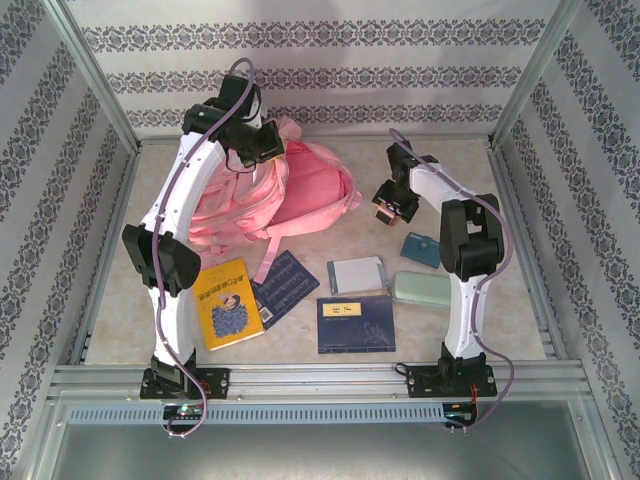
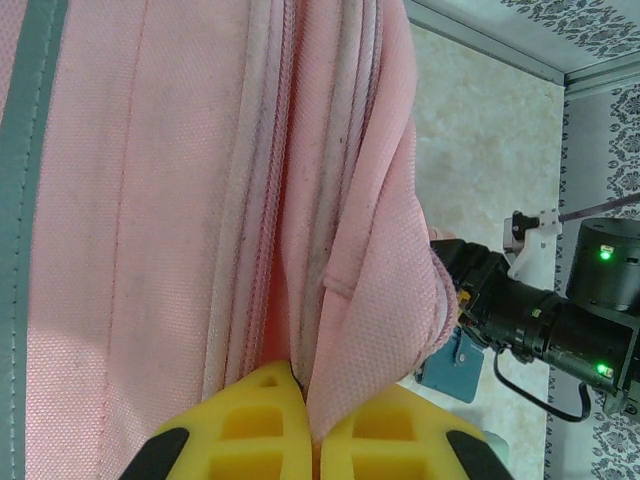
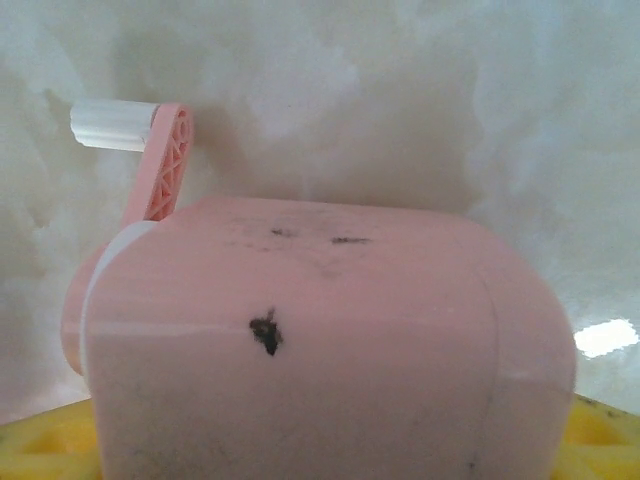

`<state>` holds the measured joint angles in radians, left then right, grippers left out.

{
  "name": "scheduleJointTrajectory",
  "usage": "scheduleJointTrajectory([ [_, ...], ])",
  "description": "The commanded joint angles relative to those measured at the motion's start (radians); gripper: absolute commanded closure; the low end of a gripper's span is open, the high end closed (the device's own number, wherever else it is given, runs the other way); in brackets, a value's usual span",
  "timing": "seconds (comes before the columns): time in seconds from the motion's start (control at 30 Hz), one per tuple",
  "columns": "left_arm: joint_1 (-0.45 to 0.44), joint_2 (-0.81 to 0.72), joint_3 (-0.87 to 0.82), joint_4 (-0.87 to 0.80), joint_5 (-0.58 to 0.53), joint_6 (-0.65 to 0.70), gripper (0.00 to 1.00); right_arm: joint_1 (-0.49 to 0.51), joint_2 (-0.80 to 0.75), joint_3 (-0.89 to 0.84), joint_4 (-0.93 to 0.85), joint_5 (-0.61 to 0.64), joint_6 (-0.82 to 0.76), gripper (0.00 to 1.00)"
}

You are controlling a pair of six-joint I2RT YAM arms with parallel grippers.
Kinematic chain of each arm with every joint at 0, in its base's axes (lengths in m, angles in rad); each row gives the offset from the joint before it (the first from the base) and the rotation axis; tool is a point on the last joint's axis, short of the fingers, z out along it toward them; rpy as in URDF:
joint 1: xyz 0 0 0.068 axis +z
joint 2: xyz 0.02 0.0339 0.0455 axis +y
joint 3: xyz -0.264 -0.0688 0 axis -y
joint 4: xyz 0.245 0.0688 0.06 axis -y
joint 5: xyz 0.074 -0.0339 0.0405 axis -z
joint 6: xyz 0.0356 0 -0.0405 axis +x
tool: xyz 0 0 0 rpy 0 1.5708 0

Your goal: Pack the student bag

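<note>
Patterned wallpaper (image 1: pixel 300 40) is boxing in a pale counter (image 1: pixel 480 180) on three sides. The left end effector (image 2: pixel 312 400) is pinching a fold of the pink bag (image 2: pixel 150 200) beside a zip seam (image 2: pixel 265 200), with its yellow pads (image 2: pixel 260 410) pressed together on the cloth. The bag is lying at the back left of the counter.

The right end effector (image 1: pixel 393 208) is straddling a pink sharpener (image 3: pixel 300 340), with a yellow pad (image 3: pixel 40 440) at each lower corner. They are gripping it. To my eye it should be squeezing the flat body and staying clear of the crank (image 3: pixel 160 165), then lifting straight up. Meanwhile the left one should be holding the bag's mouth high and wide.

From above, the left arm is covering part of the bag's top, but I am making out the opening. The sharpener's base is running off the bottom of the wrist view. Several books (image 1: pixel 356 323) are lying near the front.
</note>
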<state>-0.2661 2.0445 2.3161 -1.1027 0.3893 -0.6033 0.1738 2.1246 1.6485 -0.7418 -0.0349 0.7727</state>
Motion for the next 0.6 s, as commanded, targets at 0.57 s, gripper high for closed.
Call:
scheduleJointTrajectory([
  [0.57,0.005,-0.075,0.042,0.128,0.145,0.04,1.0,0.128,-0.402,-0.02,0.248,-0.298,-0.139,0.46],
])
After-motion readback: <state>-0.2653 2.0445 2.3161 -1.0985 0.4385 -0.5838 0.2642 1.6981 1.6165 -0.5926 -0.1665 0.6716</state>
